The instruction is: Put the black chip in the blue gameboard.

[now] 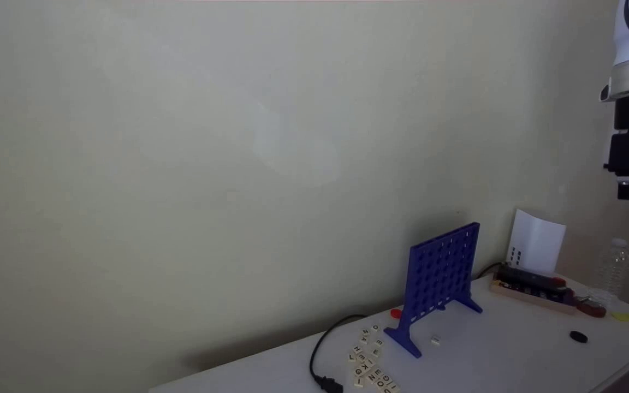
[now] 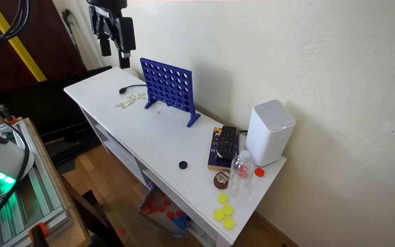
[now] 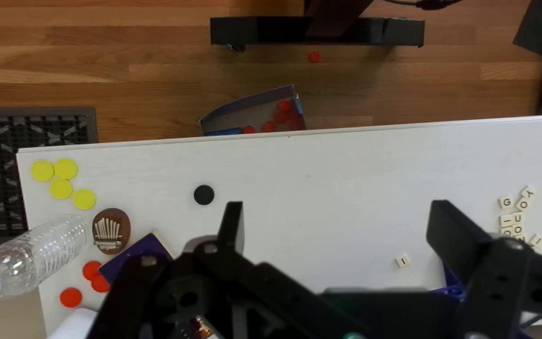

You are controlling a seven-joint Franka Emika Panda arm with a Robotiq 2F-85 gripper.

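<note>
The hand hangs over the bench, fingers spread wide; the black chip lies on the bench, well apart from the upright blue gameboard. Letter tiles lie near the gameboard; yellow chips, farther off.

Black chip, blue round-holed gameboard, probably purple book

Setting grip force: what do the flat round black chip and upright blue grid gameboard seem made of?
Black chip: likely plastic, possibly rubber; looks matte, dark face without glints. Blue gameboard: probably moulded plastic, low sheen; even colour, regular round holes, no sharp highlights.
</note>
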